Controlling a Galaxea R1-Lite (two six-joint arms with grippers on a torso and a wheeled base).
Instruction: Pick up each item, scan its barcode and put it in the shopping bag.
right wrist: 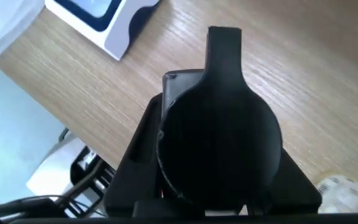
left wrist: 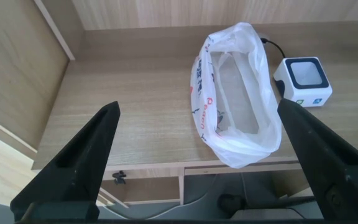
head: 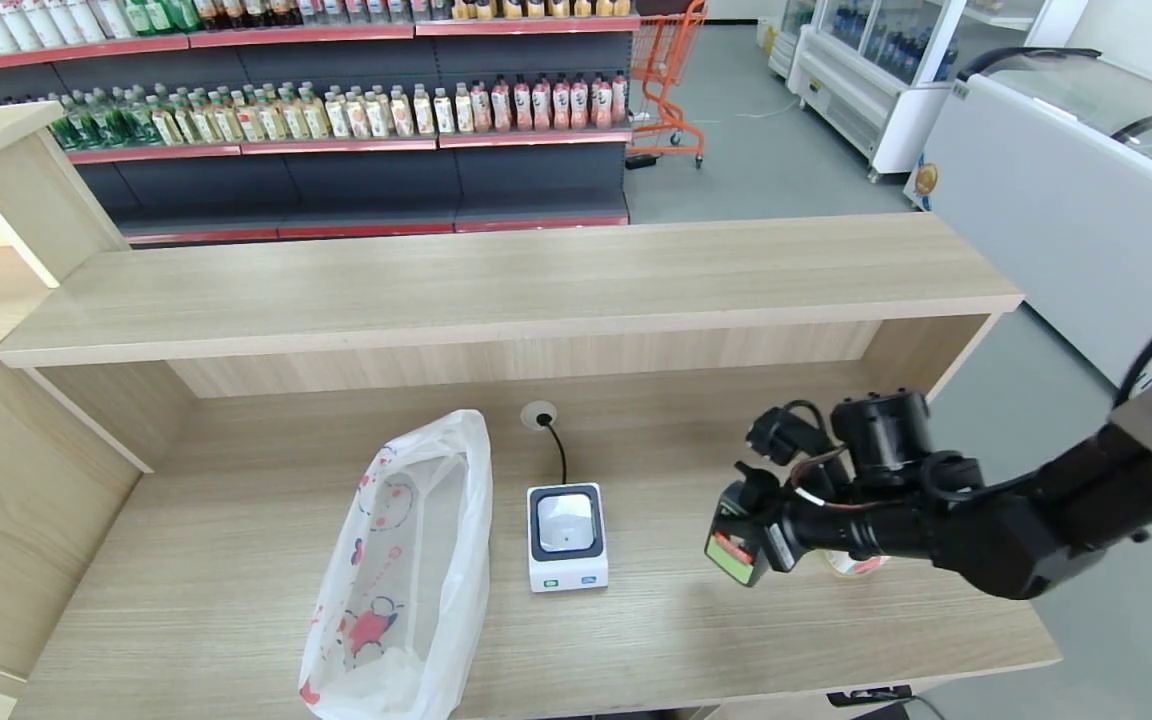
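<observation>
A pale wooden shop counter [head: 216, 560] fills the foreground. A small green-and-red item [head: 731, 560] hangs to the right of the scanner [head: 566, 535], and the right gripper [head: 742, 545] seems clamped on it, though the fingers are poorly seen. On the scanner's left lies the shopping bag [head: 406, 570], mouth open, and the left gripper [left wrist: 199, 107] is held back in front of the counter with its fingers wide apart.

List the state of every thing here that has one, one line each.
shopping bag: mouth open, nothing visible inside.
scanner: flat on the counter, cable attached.
left gripper: open, empty.
right gripper: shut on the green-and-red item.
green-and-red item: held off the counter, right of the scanner.
</observation>
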